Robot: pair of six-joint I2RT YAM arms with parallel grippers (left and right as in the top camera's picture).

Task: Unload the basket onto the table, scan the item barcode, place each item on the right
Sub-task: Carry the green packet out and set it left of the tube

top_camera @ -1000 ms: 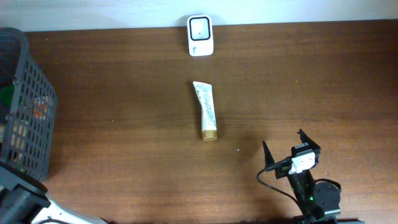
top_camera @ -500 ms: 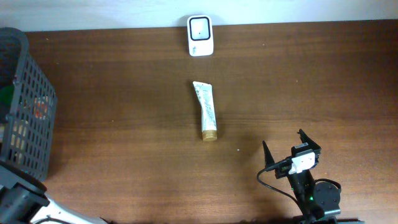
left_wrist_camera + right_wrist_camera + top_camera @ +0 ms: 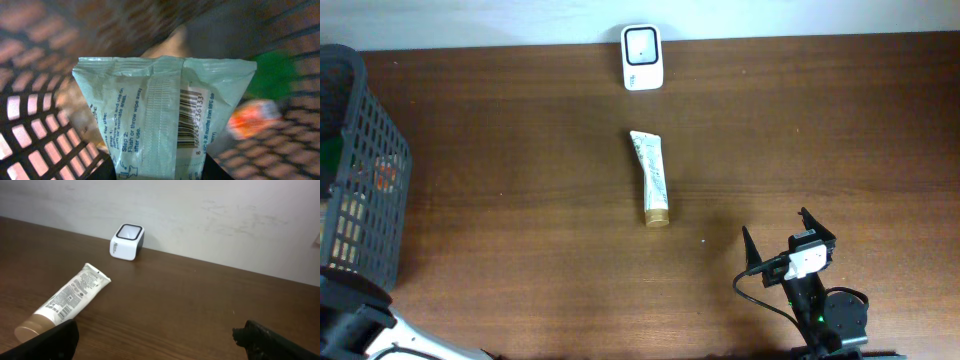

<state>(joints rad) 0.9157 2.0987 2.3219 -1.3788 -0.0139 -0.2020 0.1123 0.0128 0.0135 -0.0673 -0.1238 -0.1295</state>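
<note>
The pale-green wipes packet (image 3: 150,115), barcode (image 3: 190,117) showing, is being lifted out of the mesh basket (image 3: 360,200), where the left end effector (image 3: 160,172) has just pinched it, ready for the scanner (image 3: 642,57); the right end effector (image 3: 778,232) stays spread.

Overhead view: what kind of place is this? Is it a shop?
Probably a pretend shop checkout, not a real store. A small white box-shaped barcode scanner stands on the brown wooden table, a dark plastic mesh basket holds goods, and a pale green packet shows a barcode.
</note>
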